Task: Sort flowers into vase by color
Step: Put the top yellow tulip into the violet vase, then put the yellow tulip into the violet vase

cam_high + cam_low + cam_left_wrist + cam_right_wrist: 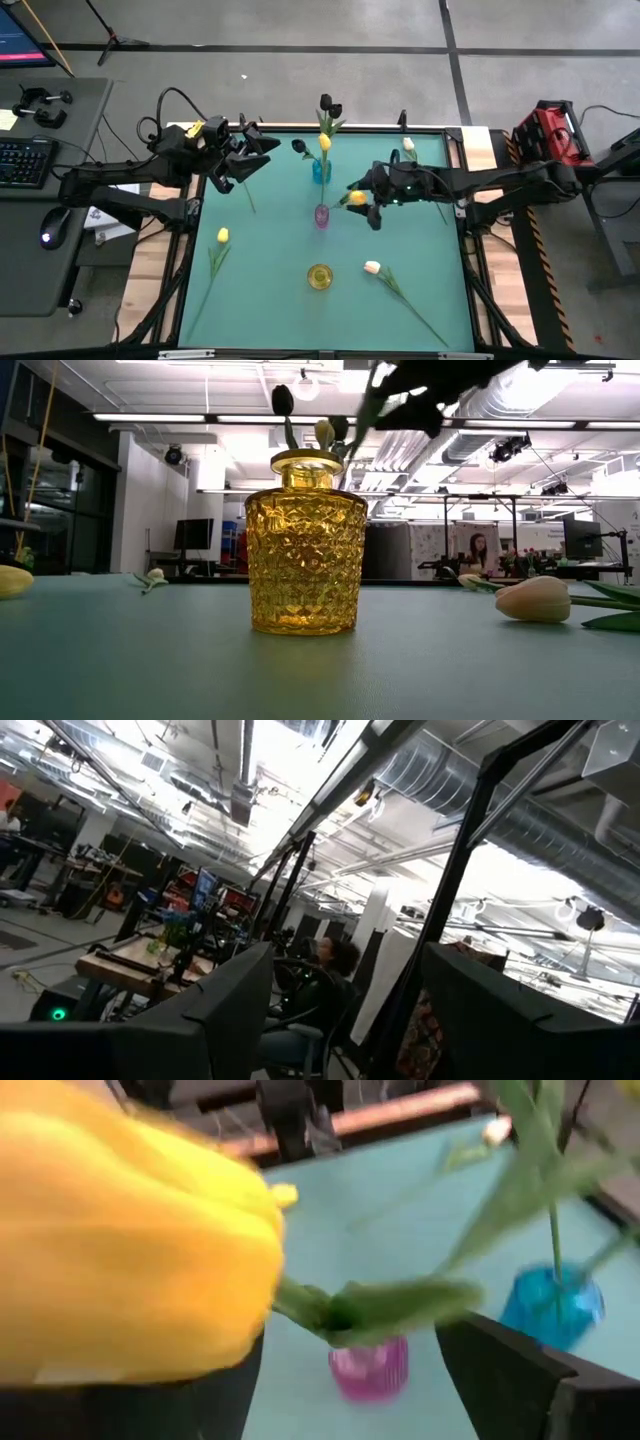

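My right gripper (368, 208) hovers just right of the pink vase (321, 214), fingers apart. A yellow tulip (356, 198) is with it: the head fills the right wrist view (130, 1240), and the stem and leaf (400, 1305) run between the fingers toward the pink vase (370, 1370). Whether the stem's lower end is in that vase I cannot tell. The blue vase (321, 170) holds dark tulips. The yellow vase (320, 277) stands near the front. My left gripper (262, 150) is open and empty at the far left, tipped up. My right gripper's fingers (500, 1370) stand apart on either side of the yellow tulip's stem (300, 1305), just below the head. They slant down from the table's right, with the stem running along them. Whether a finger touches the stem or the head I cannot tell.
Loose tulips lie on the green mat: a yellow one (222, 236) at front left, a peach-white one (372, 267) at front right, a pale one (408, 145) at far right. In the low view the yellow vase (305, 545) stands close, with the peach tulip (538, 598) to its right.
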You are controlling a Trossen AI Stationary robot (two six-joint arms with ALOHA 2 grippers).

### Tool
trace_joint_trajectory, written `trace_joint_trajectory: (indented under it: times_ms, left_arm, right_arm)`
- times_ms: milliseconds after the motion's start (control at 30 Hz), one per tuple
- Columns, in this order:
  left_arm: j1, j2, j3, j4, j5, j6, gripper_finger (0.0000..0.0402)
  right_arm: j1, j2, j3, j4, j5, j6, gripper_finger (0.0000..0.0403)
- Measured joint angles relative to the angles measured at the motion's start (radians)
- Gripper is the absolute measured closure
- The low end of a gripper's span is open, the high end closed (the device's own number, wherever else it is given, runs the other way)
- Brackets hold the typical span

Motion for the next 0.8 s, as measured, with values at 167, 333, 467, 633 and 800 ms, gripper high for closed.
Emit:
trace_joint_trajectory:
  times_ms: [167, 333, 467, 633, 800]
  left_arm:
    - [0.0, 0.0, 0.0, 0.0, 0.0, 0.008, 0.0156]
    - [0.0, 0.0, 0.0, 0.0, 0.0, 0.015, 0.0156]
    - [0.0, 0.0, 0.0, 0.0, 0.0, 0.015, 0.0156]
    - [0.0, 0.0, 0.0, -0.003, 0.001, 0.015, 0.0156]
    - [0.0, 0.0, 0.0, -0.03, 0.001, 0.014, 0.0156]
  right_arm:
    - [0.0, -0.087, 0.0, -0.198, -0.04, 0.068, 0.0108]
    - [0.0, -0.151, 0.0, -0.354, -0.105, 0.147, 0.0108]
    - [0.0, -0.175, 0.0, -0.418, -0.186, 0.205, 0.0108]
    - [0.006, -0.171, 0.0, -0.487, -0.309, 0.284, 0.0108]
    - [0.042, -0.167, 0.0, -0.569, -0.332, 0.316, 0.0108]
